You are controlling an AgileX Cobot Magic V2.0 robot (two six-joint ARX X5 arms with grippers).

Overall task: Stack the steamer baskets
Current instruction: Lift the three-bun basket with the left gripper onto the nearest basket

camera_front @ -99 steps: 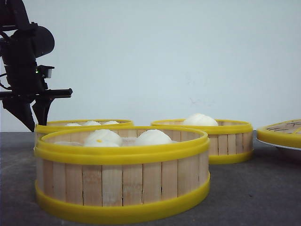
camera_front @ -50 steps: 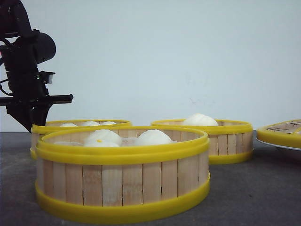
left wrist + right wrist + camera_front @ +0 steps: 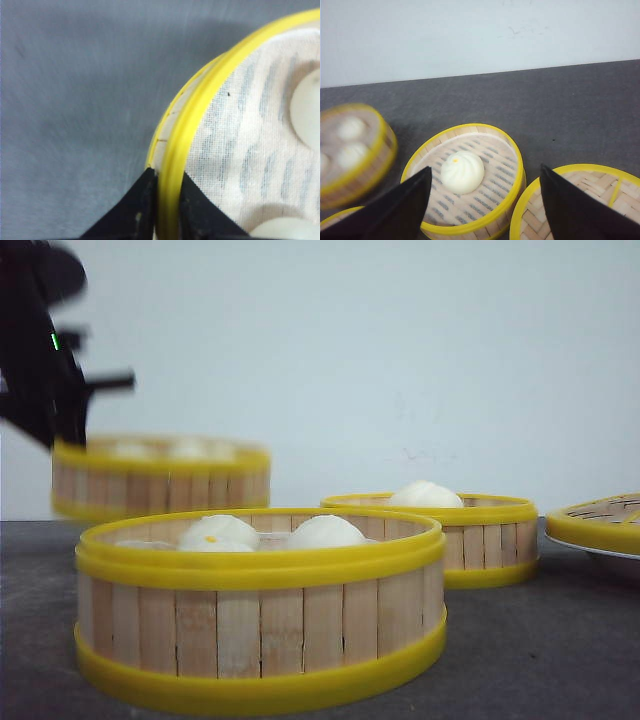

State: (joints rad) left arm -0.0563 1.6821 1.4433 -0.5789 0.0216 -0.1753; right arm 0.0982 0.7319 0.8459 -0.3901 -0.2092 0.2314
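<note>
Three round bamboo steamer baskets with yellow rims show. The nearest basket [image 3: 260, 610] stands at the front with three white buns. Another basket [image 3: 470, 535] with one bun stands behind it to the right, also seen from the right wrist [image 3: 470, 180]. The third basket [image 3: 160, 478] hangs blurred in the air at the left, off the table; my left gripper [image 3: 167, 187] is shut on its yellow rim [image 3: 200, 110], one finger inside, one outside. This lifted basket [image 3: 352, 152] appears blurred in the right wrist view too. My right gripper [image 3: 485, 205] is open and empty above the one-bun basket.
A flat yellow-rimmed woven lid [image 3: 600, 522] rests on a white plate at the right edge, also visible from the right wrist [image 3: 580, 205]. The dark grey tabletop [image 3: 540, 650] runs back to a pale wall.
The left gripper closed on the rear-left basket's rim and has raised it off the table; it now hangs well above its earlier spot. The other baskets have not moved.
</note>
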